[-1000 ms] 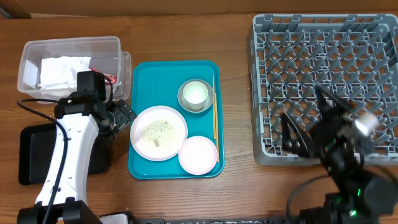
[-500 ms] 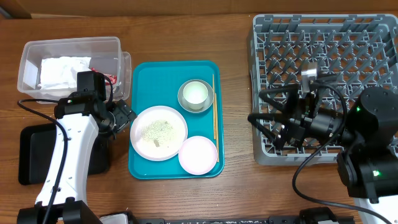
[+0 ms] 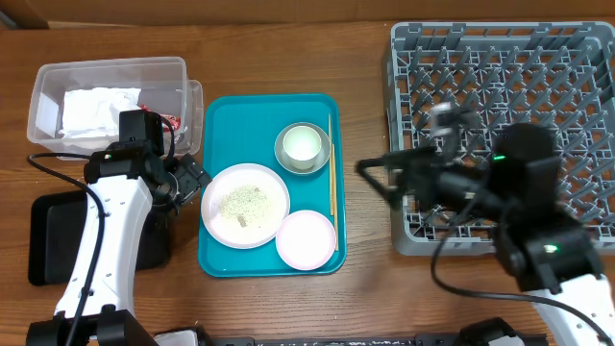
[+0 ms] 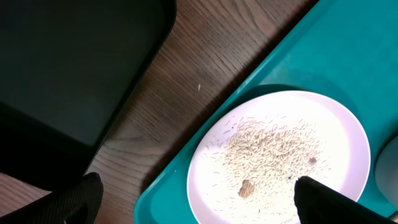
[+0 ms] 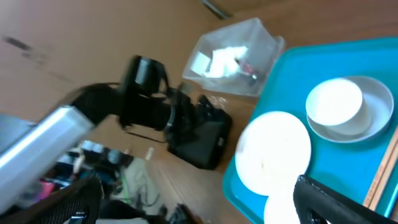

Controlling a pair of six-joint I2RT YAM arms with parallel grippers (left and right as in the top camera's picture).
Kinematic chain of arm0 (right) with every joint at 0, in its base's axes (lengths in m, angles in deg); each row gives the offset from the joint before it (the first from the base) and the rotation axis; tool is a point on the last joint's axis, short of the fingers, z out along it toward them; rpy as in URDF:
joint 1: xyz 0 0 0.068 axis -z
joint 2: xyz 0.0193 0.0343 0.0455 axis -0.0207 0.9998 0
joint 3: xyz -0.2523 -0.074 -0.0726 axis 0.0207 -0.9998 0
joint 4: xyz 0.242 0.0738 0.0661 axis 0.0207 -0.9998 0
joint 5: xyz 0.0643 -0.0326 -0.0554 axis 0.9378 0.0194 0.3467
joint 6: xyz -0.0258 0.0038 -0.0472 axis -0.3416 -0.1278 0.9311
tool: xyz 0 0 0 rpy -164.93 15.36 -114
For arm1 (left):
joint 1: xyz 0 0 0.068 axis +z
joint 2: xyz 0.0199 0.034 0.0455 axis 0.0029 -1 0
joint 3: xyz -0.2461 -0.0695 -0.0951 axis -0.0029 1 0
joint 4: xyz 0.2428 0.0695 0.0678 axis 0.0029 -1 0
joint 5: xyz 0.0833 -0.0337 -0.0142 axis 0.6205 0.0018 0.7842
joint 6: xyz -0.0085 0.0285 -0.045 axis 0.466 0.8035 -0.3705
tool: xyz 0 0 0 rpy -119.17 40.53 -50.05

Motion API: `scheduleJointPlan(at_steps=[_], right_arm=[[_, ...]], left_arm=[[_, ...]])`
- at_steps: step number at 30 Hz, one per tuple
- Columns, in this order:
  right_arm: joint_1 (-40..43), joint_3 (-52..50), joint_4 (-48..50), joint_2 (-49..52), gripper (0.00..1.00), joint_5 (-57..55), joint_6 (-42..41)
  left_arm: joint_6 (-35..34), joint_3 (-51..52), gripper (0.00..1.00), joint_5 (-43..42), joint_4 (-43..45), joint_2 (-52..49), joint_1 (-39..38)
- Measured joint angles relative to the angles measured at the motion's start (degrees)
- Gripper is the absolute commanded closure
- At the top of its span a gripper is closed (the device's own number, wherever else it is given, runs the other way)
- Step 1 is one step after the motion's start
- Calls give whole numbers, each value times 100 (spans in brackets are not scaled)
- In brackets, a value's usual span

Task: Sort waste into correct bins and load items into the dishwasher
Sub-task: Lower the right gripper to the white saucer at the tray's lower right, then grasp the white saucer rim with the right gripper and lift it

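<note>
On the teal tray (image 3: 221, 125) lie a large plate (image 3: 245, 204) strewn with rice crumbs (image 4: 273, 146), a small plate (image 3: 307, 239), a bowl (image 3: 303, 146) holding a white cup (image 5: 336, 102), and chopsticks (image 3: 332, 178). The clear tub (image 3: 106, 67) holds the white napkin (image 3: 96, 111) and the red wrapper (image 3: 171, 120). The black tray (image 3: 48, 240) lies front left. The grey dish rack (image 3: 509, 58) holds no dishes. My left gripper (image 3: 190, 178) hangs open over the large plate's left rim (image 4: 199, 205). My right gripper (image 3: 377, 178) is open between rack and teal tray, holding nothing (image 5: 199, 205).
The left arm's white link (image 3: 96, 240) crosses over the black tray. The right arm (image 3: 519, 192) stretches over the rack's front left part. A strip of bare wood (image 3: 365, 115) separates the teal tray from the rack.
The right arm has swung from the front right across the rack, and its open gripper now reaches past the rack's left edge toward the teal tray. The left arm has not moved.
</note>
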Motion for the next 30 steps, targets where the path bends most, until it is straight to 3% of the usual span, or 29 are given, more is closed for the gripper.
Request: scheduleJointPlan(at_steps=[5, 9, 13, 19, 30], right_arm=[[-2135, 48, -26, 1200, 1, -1805, -256], [-2896, 317, -308, 2378, 1, -2361, -420], [-3294, 942, -1279, 3451, 1, -2861, -417], [-3556, 2048, -2444, 4247, 0, -3834, -323], [-3648, 2190, -2417, 4513, 0, -4030, -730]], left_arm=[[0, 0, 0, 0, -2, 0, 0], [0, 0, 0, 0, -4, 0, 0], [0, 0, 0, 0, -4, 0, 0], [0, 2, 0, 0, -4, 0, 0], [0, 2, 0, 2, -2, 0, 0]])
